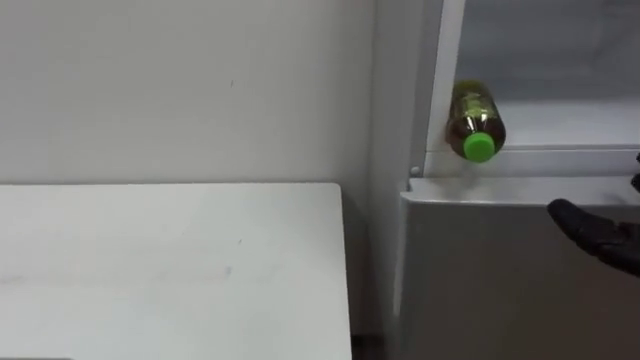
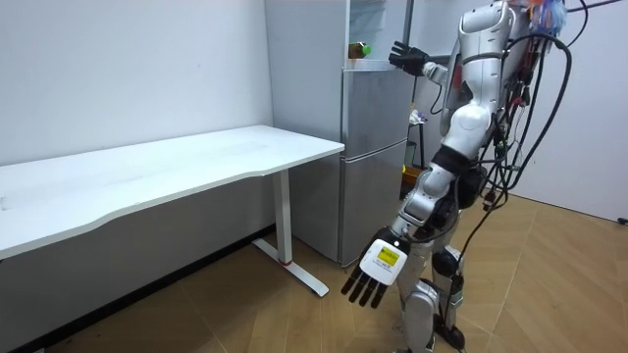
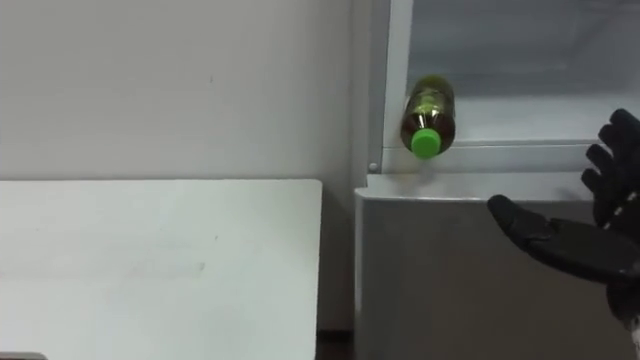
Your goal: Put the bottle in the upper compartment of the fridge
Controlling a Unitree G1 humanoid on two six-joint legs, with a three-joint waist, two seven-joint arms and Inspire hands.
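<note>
White wall (image 1: 180,90) and white table (image 1: 170,270) on my left, grey fridge (image 1: 500,270) straight ahead. I stand close to the fridge front, upper compartment open at head height. Bottle (image 1: 475,122) lies on its side on the upper shelf (image 1: 570,125), beside the compartment's left wall, at the front edge. Its long axis runs front-to-back: green cap (image 1: 479,146) points out at me, body reaches into the fridge.

My right hand (image 3: 575,245) hangs in front of the lower door, near its top edge, fingers spread & straight, thumb out, gripping nothing. From that hand the bottle lies up & to the left, apart, no contact. Left hand (image 2: 378,270) hangs low by my leg, fingers straight, empty, well away from the shelf, so the right is much the nearer hand.

Judging by this, the bottle is already in the upper fridge, though the cap sits right at the lip. If it needs a nudge deeper, the push goes along the axis, on the cap, w/ the right hand coming up & left. A round body on its side could roll along the shelf.
</note>
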